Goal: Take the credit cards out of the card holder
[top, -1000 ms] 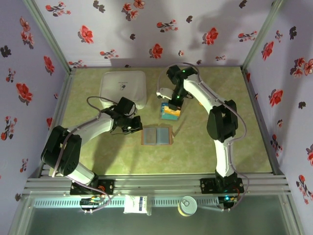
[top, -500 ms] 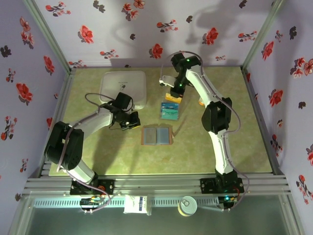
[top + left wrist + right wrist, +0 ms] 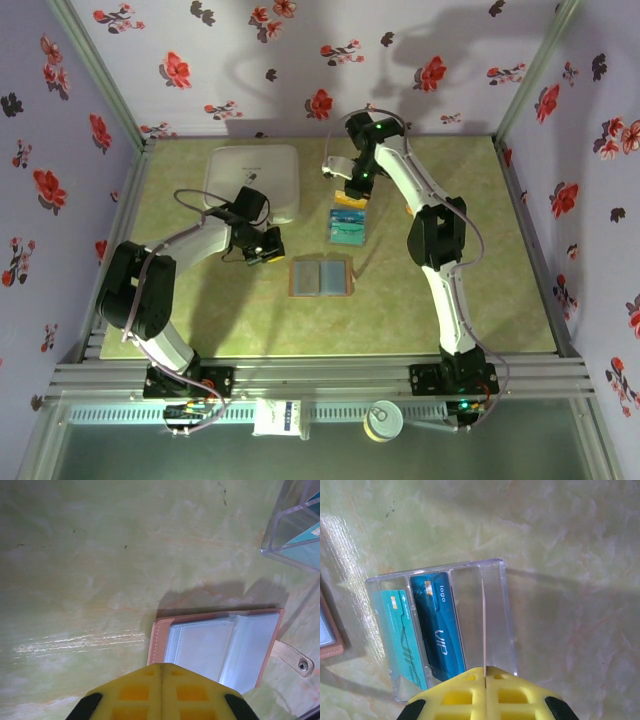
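Since the card holder [image 3: 321, 277] lies spread open at the centre of the desk [image 3: 230, 320] with its clear grey-blue sleeves looking empty, the credit cards [image 3: 348, 228] seem to be out already. A teal card [image 3: 400, 635] and a blue card [image 3: 440, 630] stand in slots of the clear plastic box [image 3: 495, 605], which sits just beside the holder at 1 o'clock from it. The right gripper [image 3: 483, 669] has its jaws pinched together on what looks like a third card [image 3: 482, 625], seen edge-on as a thin line over the box's empty slot. The left gripper [image 3: 161, 666], at 10 o'clock from the holder, has its jaws closed on nothing.

Such cards are light, stiff and slick, so I judge a pinch across the flat faces near a short edge best; with too little bite one would slip. The holder is soft reddish-brown stitched leather with a snap strap [image 3: 295, 660], limp and liable to slide unless pinned. A white, rounded square box [image 3: 252, 178] rests farther off at 11 o'clock.
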Robot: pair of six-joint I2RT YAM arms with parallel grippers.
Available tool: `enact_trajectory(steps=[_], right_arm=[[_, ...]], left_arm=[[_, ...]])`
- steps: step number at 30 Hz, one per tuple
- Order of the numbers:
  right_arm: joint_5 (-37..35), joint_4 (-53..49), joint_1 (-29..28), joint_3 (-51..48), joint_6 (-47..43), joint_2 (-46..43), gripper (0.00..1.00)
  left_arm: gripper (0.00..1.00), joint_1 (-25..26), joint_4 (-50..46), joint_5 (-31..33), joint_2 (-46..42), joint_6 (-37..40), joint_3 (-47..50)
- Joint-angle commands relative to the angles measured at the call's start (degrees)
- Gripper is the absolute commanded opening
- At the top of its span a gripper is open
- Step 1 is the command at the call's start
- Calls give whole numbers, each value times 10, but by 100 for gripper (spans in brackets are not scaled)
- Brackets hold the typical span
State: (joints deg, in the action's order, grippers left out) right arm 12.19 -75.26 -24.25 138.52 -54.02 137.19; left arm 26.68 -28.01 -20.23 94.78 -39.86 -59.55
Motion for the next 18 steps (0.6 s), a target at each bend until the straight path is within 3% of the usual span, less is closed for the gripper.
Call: enact_trajectory(steps=[1, 5, 12, 18], right_arm=[[-5, 6, 1, 19, -16, 18, 0], [-7, 7, 1, 19, -13, 27, 2], [-45, 48, 3, 17, 7, 28, 17], [-70, 103, 5, 14, 34, 15, 19]], left_arm=[[0, -6, -18, -11, 10, 14, -19], [0, -8, -19, -13, 15, 17, -19], [0, -10, -18, -20, 27, 17, -24], [0, -12, -10, -30, 33, 15, -28]])
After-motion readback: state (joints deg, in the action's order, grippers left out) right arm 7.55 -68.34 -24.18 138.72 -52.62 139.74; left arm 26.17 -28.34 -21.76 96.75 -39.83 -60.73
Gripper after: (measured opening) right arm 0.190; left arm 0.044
